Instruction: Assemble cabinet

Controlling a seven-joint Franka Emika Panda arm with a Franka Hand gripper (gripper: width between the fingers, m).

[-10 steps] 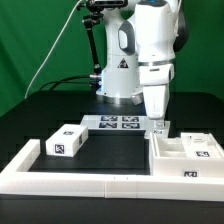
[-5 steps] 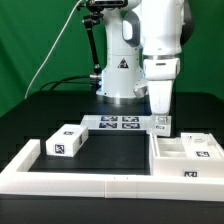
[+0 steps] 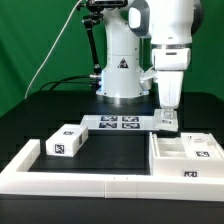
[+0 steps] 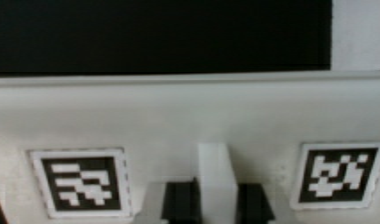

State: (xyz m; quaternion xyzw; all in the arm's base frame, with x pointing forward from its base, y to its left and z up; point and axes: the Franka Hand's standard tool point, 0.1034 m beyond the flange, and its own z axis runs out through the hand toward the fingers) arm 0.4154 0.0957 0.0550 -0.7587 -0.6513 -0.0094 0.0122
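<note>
The cabinet body (image 3: 186,154), a white open box with tags, lies at the exterior view's right inside the border frame. A loose white tagged block (image 3: 64,141) lies at the left. My gripper (image 3: 165,119) hangs just behind the body's far left corner, shut on a small white tagged panel piece (image 3: 164,123). In the wrist view the gripper (image 4: 210,203) has its dark fingers (image 4: 178,204) on both sides of a thin white ridge (image 4: 210,165) of that piece, with a tag on each side.
The marker board (image 3: 117,123) lies flat in front of the robot base. The long low white border frame (image 3: 90,180) runs along the front and the left. A green backdrop stands behind the black table.
The arm has swung toward the exterior view's right and risen a little, carrying the small tagged piece with it. The block and cabinet body have not moved.
</note>
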